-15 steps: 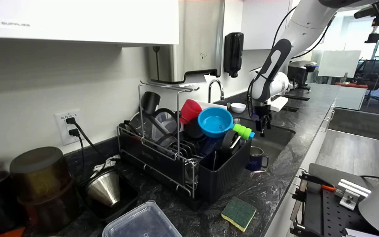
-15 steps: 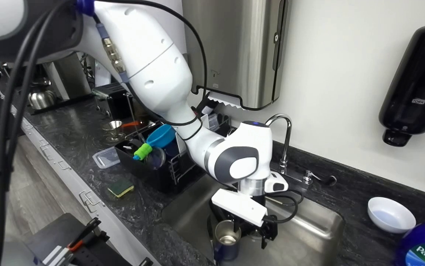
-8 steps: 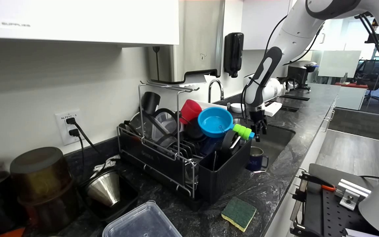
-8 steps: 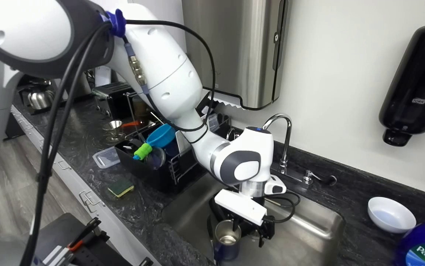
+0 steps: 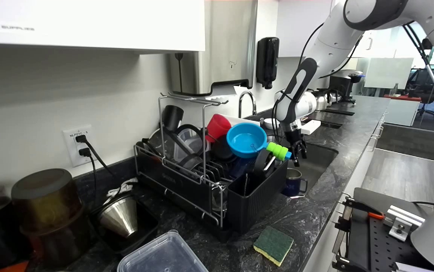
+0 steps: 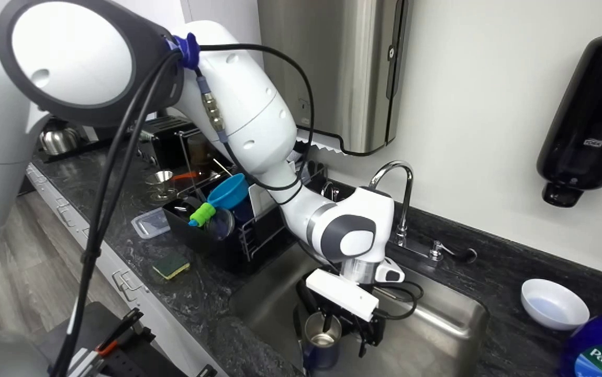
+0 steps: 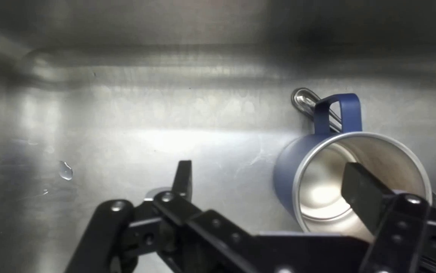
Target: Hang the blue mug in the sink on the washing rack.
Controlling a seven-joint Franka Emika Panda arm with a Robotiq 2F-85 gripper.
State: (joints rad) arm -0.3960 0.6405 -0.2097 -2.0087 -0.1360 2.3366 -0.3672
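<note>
The blue mug, steel inside, stands in the steel sink with its mouth up. It also shows in both exterior views. Its blue handle points up in the wrist view, over a metal utensil. My gripper is open and empty above the sink. In the wrist view one finger overlaps the mug's mouth and the other is left of the mug. The gripper also shows in both exterior views. The washing rack stands beside the sink with wire prongs on top.
The rack holds a blue pan with a green handle, a red cup and a black cup. A faucet rises behind the sink. A sponge, white bowl and soap bottle sit on the counter.
My gripper has moved lower and toward the rack side, closer to the mug. One finger now overlaps the mug's mouth in an exterior view. The mug has not moved.
</note>
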